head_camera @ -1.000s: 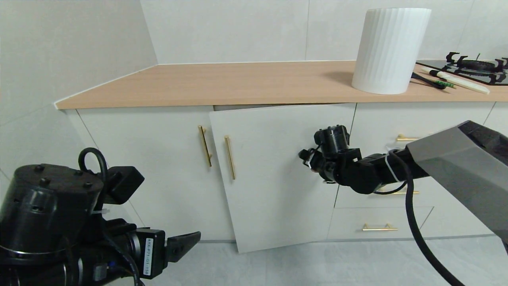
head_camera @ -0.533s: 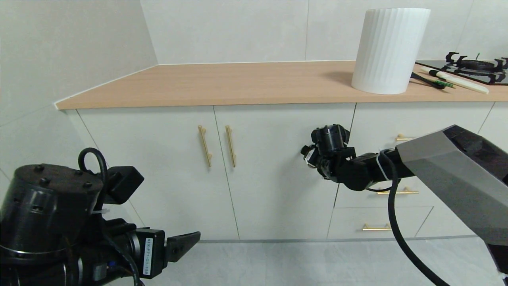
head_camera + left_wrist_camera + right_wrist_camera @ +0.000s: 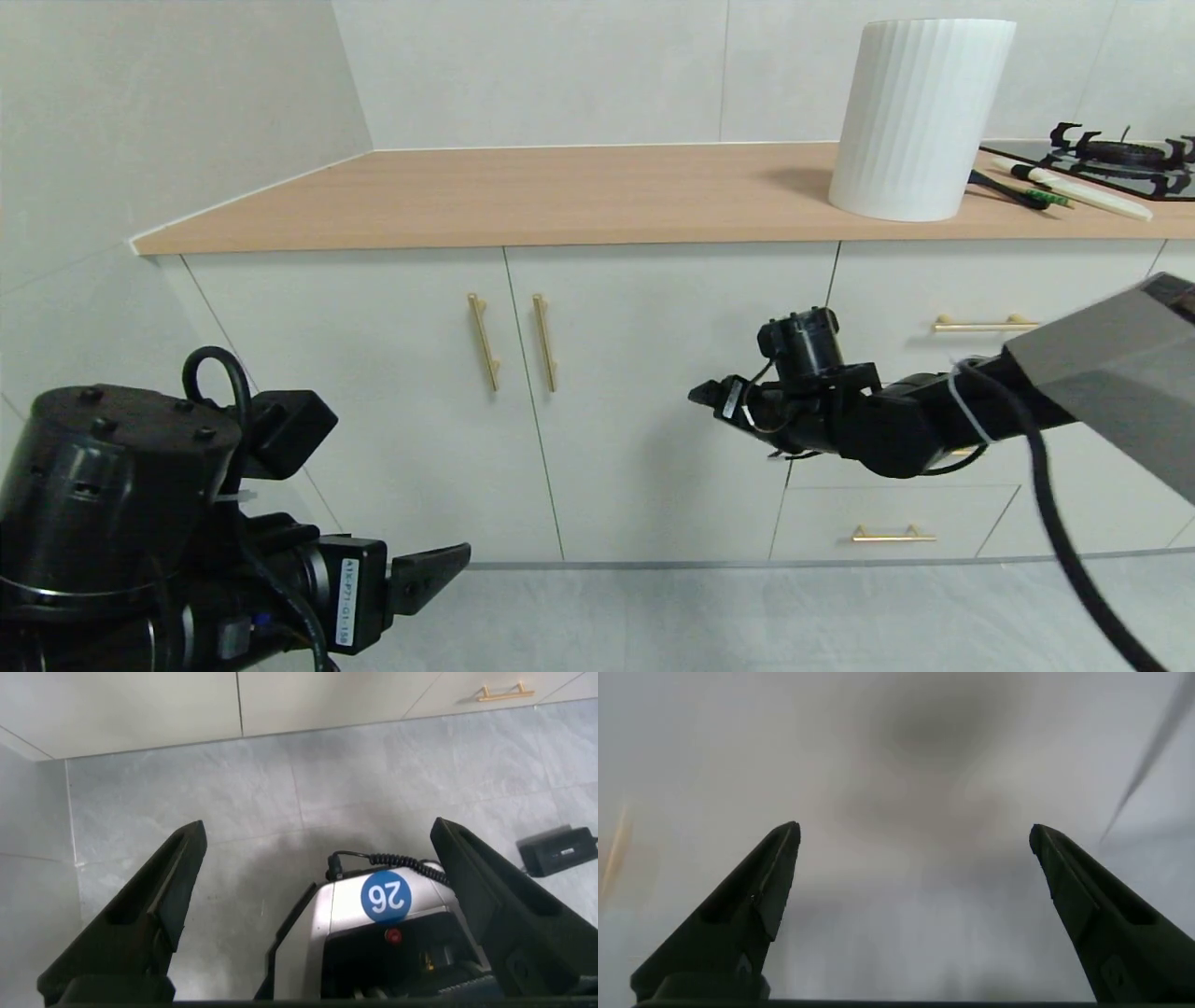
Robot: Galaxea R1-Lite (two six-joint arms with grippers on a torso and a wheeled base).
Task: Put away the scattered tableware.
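Backing off the newly shut cabinet door (image 3: pixel 653 401), right fingers (image 3: pixel 757 896) gape apart; left fingers (image 3: pixel 159 896) likewise.

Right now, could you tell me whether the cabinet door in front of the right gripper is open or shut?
Shut. The cabinet door sits flush with the left door, with only thin seams showing around it.

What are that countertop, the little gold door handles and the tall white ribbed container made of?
Countertop: looks like wood or wood-look laminate, matte, with faint grain. Door handles: likely brass-coloured metal, going by the soft sheen. Ribbed container: matte white, perhaps ceramic or plastic; the look leaves it open.
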